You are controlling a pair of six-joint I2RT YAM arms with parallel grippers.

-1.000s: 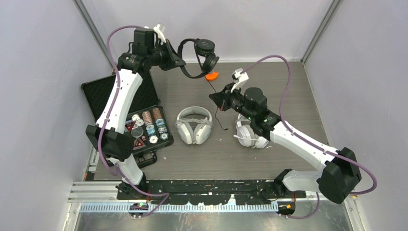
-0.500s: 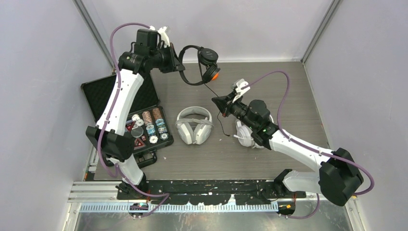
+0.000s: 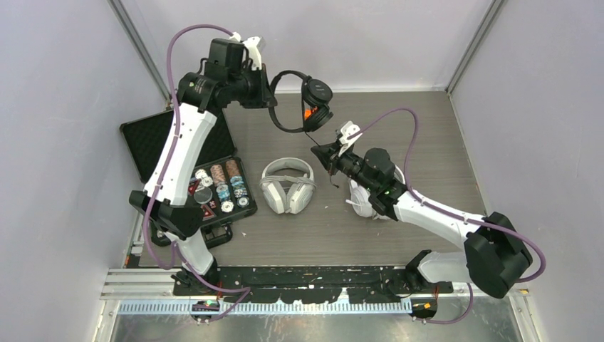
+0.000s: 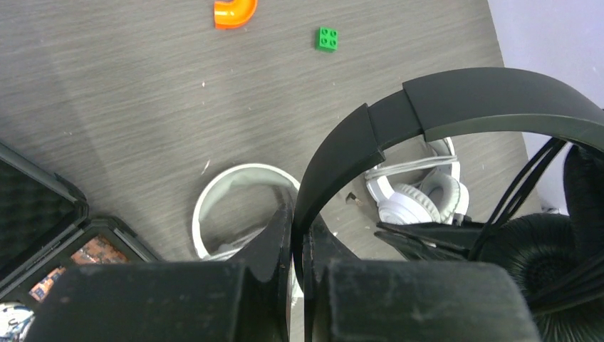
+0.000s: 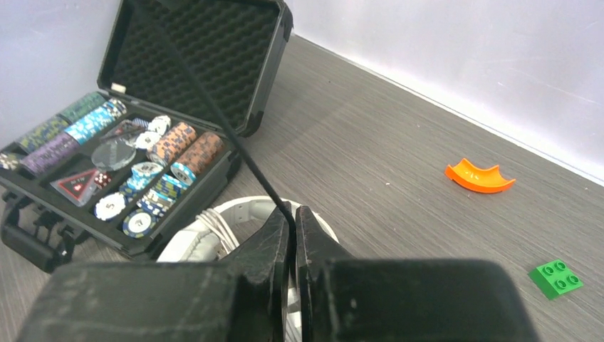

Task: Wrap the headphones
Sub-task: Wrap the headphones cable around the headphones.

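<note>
Step in hand: wrapping the black headset; already under way, several loops of cord visible by the ear cups.

- Left gripper [image 4: 300,222]: closed on the headband of the black headset [image 3: 317,92], gripped edge-on. Headset is raised off the table [image 3: 434,135], over its far side, ear cups hanging at the end away from the gripper. Likely reason: holding by the band leaves the cups and cord free and gives a fixed frame to wind onto.
- Right gripper [image 5: 293,217]: fingers pinched on the black cable [image 5: 235,137], just below and beside the headset. Cable runs straight up from the pinch to the headset, so it looks taut. Tension is probably kept so the cord lays on tight.
- The cable's free end beyond the pinch is hard to follow.
- White headset [image 3: 287,187]: flat at table centre, cord bundled between its cups. Second pale headset [image 3: 365,201]: on the table, partly under the right arm; cord state unclear.
- Chip case [image 3: 214,189] sits open at left, well apart from the work.

Risk: the thin cord could slip from the pinch if pulled harder.
</note>
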